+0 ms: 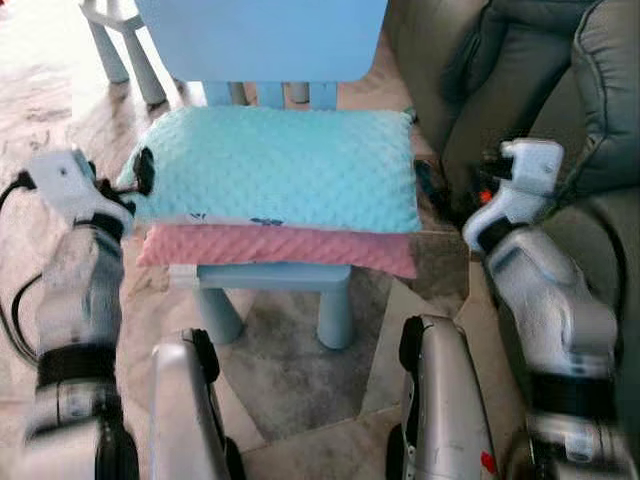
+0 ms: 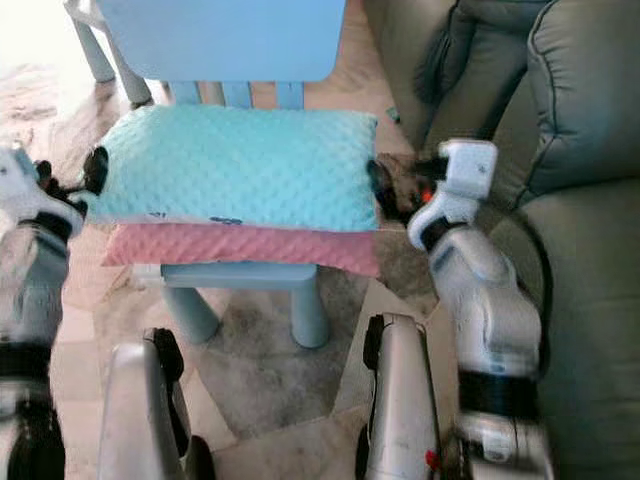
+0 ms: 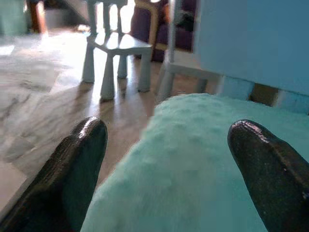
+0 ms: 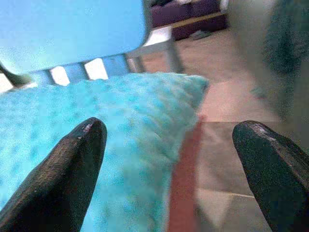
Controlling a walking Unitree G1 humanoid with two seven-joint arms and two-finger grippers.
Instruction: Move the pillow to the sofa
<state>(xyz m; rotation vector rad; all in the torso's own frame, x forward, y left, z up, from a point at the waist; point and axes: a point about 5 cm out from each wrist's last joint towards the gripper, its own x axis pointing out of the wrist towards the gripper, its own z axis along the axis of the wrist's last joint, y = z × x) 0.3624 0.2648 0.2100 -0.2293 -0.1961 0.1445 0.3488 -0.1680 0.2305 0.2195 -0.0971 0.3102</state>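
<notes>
Nearest the camera, below the chair, the robot's two silver legs stand on the marble floor [image 1: 300, 400], squared up to the small blue chair [image 1: 270, 40] that serves as the landmark. On the chair's seat lies the turquoise pillow [image 1: 275, 165], stacked on top of a pink pillow [image 1: 280, 248]; both overhang the seat edge toward the robot. The left hand [image 3: 166, 159] sits at the turquoise pillow's left end, its two black fingers spread wide with the pillow's corner between them but not yet pinched. The right hand [image 4: 169, 164] is at the pillow's right end, fingers likewise spread apart, straddling the corner where the turquoise fabric meets the pink edge beneath. Judging by this symmetrical placement, the arms are set to squeeze the pillow from both ends so that a soft, wide thing can be lifted without sagging. Right of the chair, close beside the right arm, stands the grey-green sofa [image 1: 560, 90], the pillow's destination, so only a short carry sideways seems needed. Beyond the chair a second small chair [image 3: 116, 48] stands on the floor. A small dark mark shows on the turquoise pillow's front edge, too small to read as writing.
</notes>
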